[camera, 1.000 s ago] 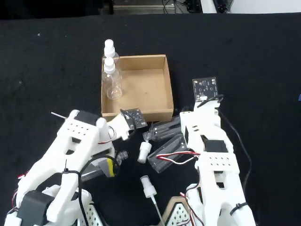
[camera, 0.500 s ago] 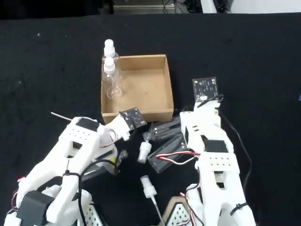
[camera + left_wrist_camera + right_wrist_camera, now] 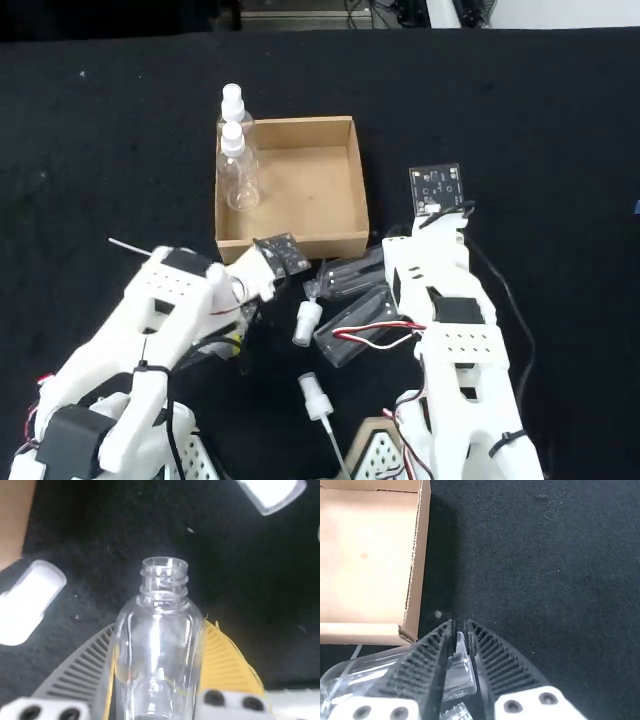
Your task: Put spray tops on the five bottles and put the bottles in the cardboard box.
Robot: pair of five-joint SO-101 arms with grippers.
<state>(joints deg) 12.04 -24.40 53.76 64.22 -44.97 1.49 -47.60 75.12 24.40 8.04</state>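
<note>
The left gripper (image 3: 161, 632) was clamped around an open-necked bottle (image 3: 161, 605), its neck pointing out past the fingertips. The right gripper (image 3: 460, 627) seemed shut on nothing above a second clear bottle (image 3: 365, 677) lying just beside the cardboard box (image 3: 415, 555). Capping looked the step in hand. Next, 1 of the 3 loose spray tops (image 3: 307, 322) had to meet that neck, so the right gripper probably needed to open first. 2 capped bottles (image 3: 238, 172) stood at the box's far corner.

— How are the arms held?
— Left arm (image 3: 150, 320) and right arm (image 3: 450, 340) are stretched forward.
— The grippers?
— Left gripper (image 3: 160, 630) is clamped on a bottle (image 3: 160, 605), right gripper (image 3: 460, 627) is shut on nothing above a second bottle (image 3: 365, 672).
</note>
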